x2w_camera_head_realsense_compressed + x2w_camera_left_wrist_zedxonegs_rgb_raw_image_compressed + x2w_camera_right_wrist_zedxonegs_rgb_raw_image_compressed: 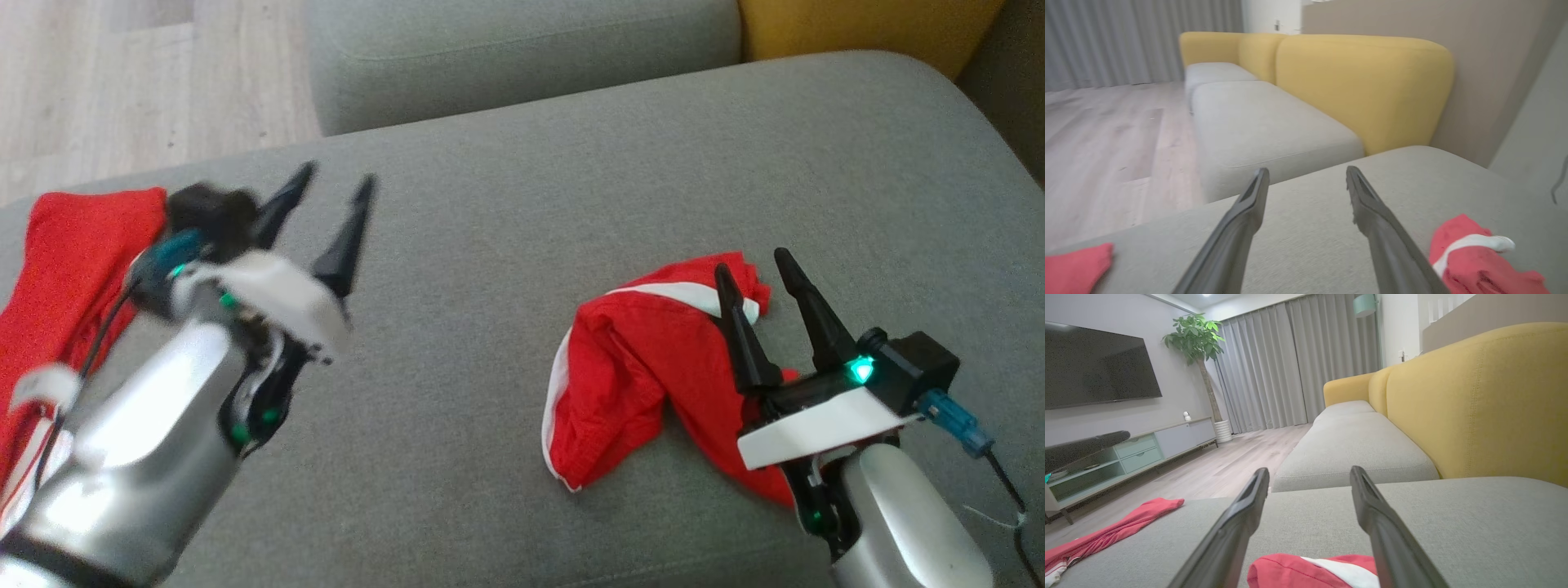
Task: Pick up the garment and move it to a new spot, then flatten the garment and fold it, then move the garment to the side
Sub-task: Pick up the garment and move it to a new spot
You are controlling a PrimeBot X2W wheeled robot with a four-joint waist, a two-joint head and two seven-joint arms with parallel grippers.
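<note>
Garment (629,367), red and crumpled in a heap, lay on the near right of the broad grey sofa cushion (506,245). Another red cloth (65,261) lay at the cushion's left edge, partly under the left arm. The left gripper (336,175) hung spread over bare cushion, well apart from the heap. The right gripper (751,263), also spread and empty, stood at the heap's right side. The garment looked light, limp and likely to sag when lifted. Its white trim band (678,292) seemed the firmest edge to pinch.
</note>
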